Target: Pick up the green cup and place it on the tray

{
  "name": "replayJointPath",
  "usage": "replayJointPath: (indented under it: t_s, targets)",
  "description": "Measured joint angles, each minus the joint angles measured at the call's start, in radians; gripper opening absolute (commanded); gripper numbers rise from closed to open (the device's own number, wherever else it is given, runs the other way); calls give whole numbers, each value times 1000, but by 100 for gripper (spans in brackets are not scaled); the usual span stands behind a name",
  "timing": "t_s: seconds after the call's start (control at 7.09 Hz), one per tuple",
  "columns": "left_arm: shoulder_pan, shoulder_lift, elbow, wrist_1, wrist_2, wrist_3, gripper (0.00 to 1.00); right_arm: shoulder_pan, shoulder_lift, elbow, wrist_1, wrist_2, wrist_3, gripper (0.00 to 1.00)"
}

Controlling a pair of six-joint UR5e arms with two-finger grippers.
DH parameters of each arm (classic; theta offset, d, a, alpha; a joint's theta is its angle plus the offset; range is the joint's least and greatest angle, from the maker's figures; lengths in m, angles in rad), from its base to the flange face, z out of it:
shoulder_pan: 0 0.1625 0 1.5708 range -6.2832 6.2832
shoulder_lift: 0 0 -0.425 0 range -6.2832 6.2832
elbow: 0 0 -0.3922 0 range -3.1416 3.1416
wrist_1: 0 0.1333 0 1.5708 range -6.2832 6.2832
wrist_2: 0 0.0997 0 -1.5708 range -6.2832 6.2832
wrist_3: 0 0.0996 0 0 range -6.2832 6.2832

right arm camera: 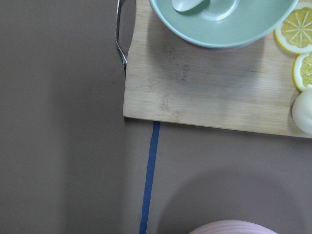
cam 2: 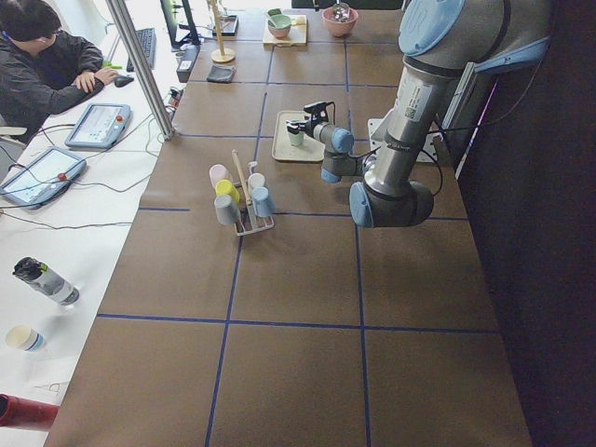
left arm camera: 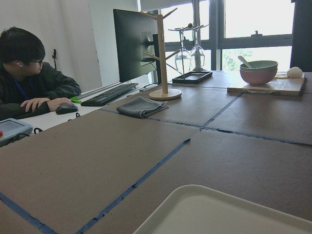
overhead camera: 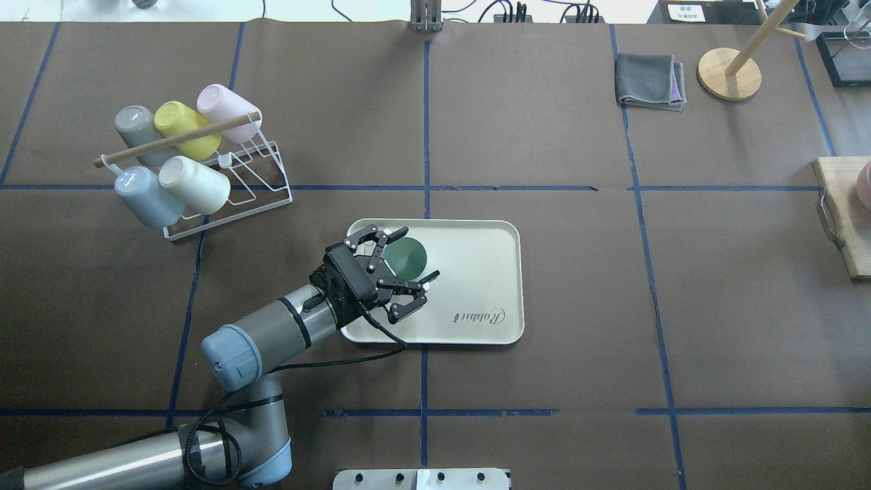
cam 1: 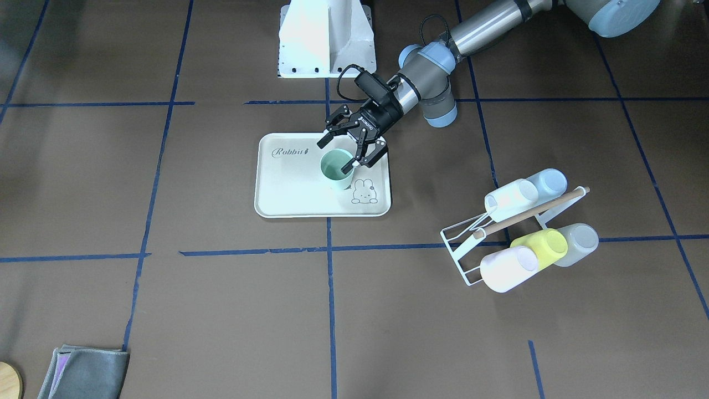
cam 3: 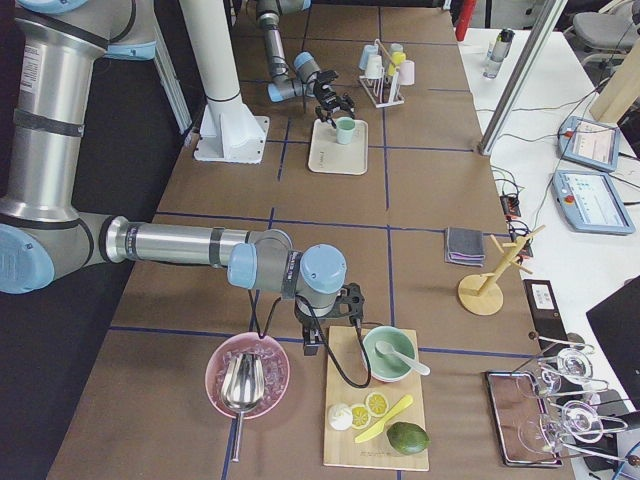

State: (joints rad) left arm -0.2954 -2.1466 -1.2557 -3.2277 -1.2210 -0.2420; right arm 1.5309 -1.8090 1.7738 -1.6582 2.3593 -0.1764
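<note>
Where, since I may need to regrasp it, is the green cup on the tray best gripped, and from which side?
Grip the green cup across its upper wall, coming from above. It stands upright on the tray, mouth up, handleless and slightly tapered, so a pinch just under the rim should probably hold best.

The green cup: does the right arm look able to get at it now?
Probably not: the right end effector is far off at the cutting board, and the open left end effector crowds the green cup.
</note>
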Motion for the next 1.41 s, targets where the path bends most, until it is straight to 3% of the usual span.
replayJointPath:
  t_s: [0.42,0.71,1.13,1.41]
  targets:
    - [-10,7,-62,6,0,6,96,0,0,1,0,0,0,100]
    - [-65,45,-224,117,-63,6,97,0,4,1,0,0,0,100]
    - [-229,76,-537,628,-278,5,99,0,10,0,0,0,0,100]
    - [-334,83,-621,887,-452,4,99,0,13,2,1,-1,0,100]
